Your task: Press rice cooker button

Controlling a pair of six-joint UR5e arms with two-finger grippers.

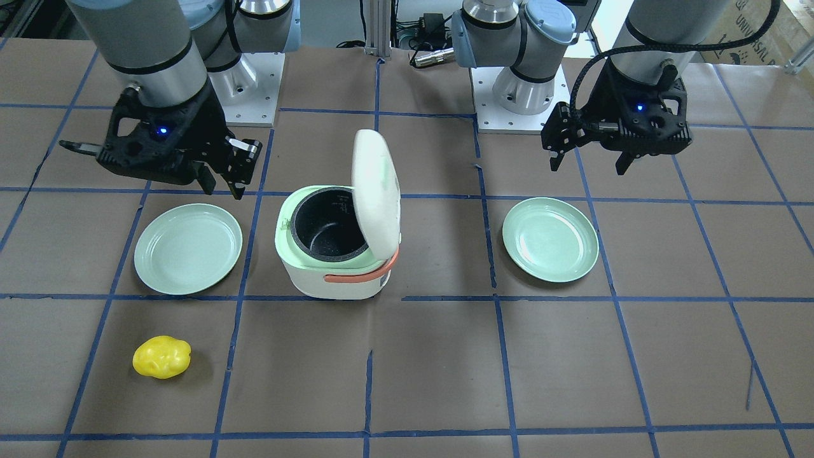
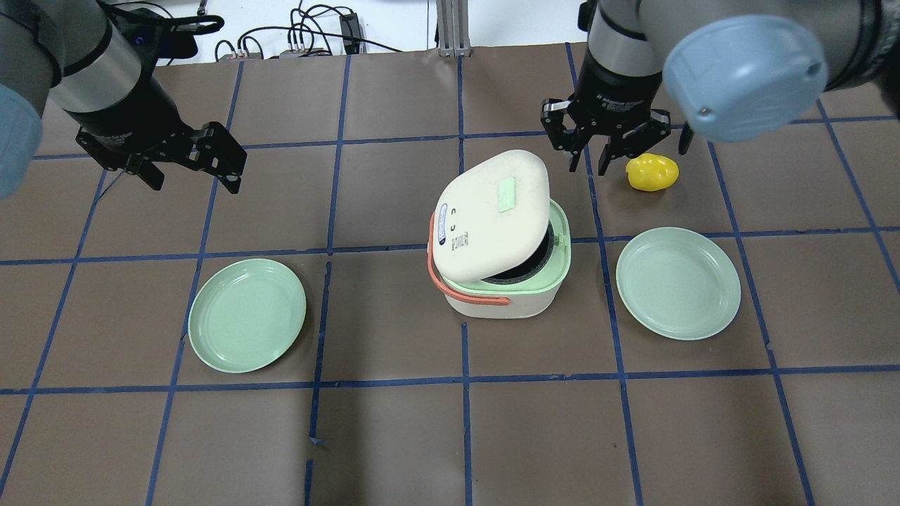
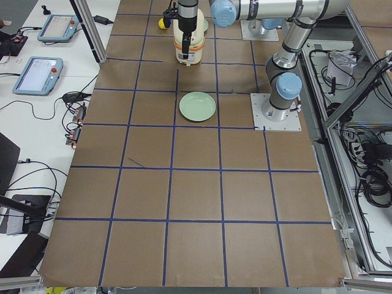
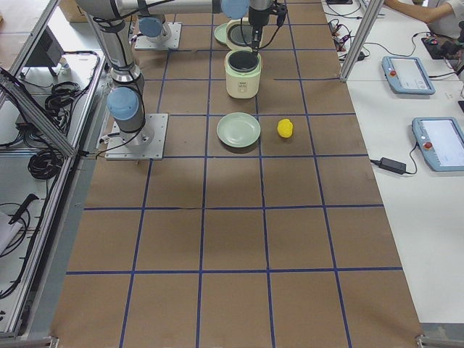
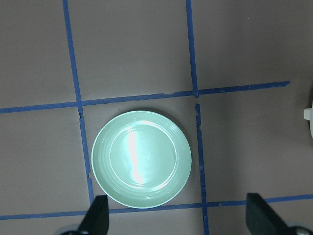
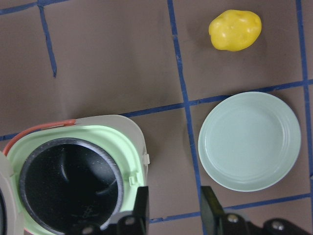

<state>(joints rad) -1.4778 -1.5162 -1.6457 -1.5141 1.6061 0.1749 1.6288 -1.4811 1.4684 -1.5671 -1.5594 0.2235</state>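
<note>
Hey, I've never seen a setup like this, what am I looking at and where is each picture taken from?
Two robot arms stand at a brown table. Two pictures look down from fixed cameras, two from the table's ends, and two from cameras on the wrists. Each arm ends in a two-finger claw: the left claw and right claw are both open and hold nothing. On the table sit a rice cooker with its lid up, two green plates, and a yellow lump.

Rice cooker (image 1: 331, 283) sits in the middle of the table (image 1: 445, 369), white body with a mint-green rim. Lid (image 2: 492, 211) is popped open and tilted up. Black inner pot (image 1: 327, 222) looks empty, and the orange handle (image 1: 353, 278) is folded down against the body. There's a small green rectangle (image 2: 506, 193) on the lid's top.
</note>
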